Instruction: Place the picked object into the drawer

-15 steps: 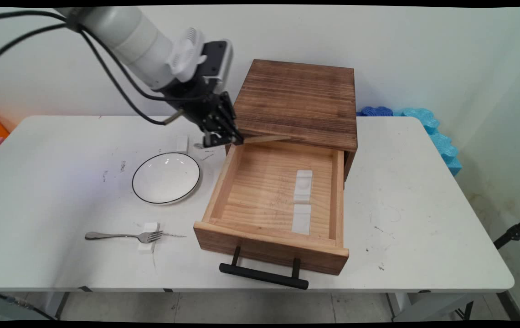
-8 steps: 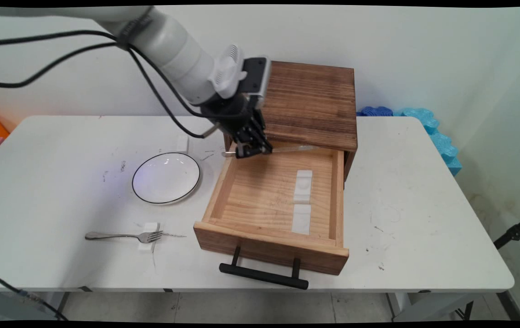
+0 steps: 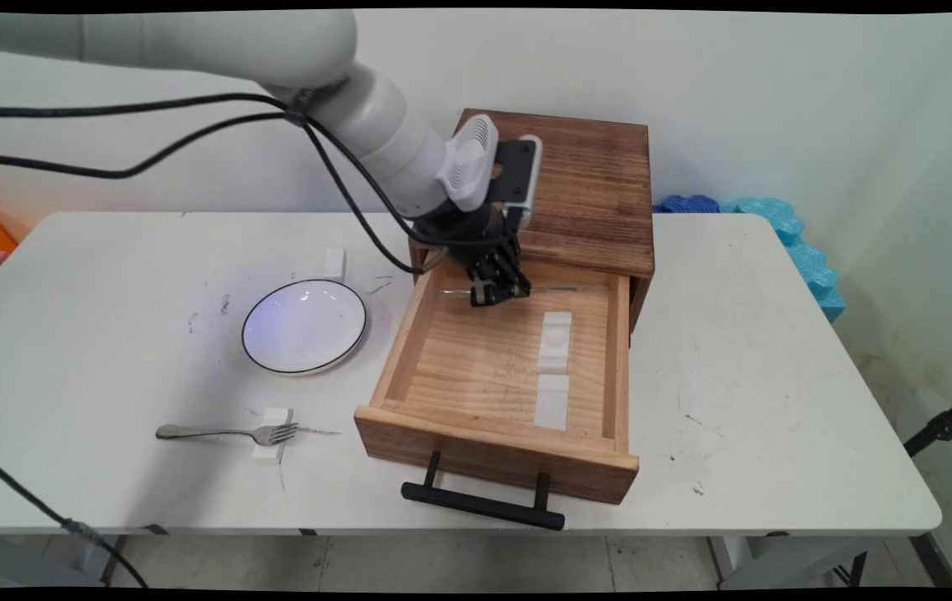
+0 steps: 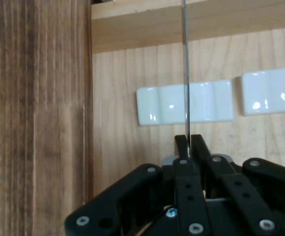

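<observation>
Black gripper (image 3: 499,293) clamps a thin knife (image 4: 185,69) edge-up over the open drawer (image 3: 506,424); lowering it level onto the white rests (image 3: 555,340) seems wise.

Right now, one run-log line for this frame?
black two-finger gripper: shut on thin metal knife | above open wooden drawer | two white ceramic rests inside

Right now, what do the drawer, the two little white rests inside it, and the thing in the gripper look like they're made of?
The drawer looks like pale unfinished wood, with visible grain. The two white rests seem glazed ceramic, going by their glossy highlights, though plastic is possible. The knife, held edge-on by the gripper, appears to be thin, grey polished metal.
</observation>
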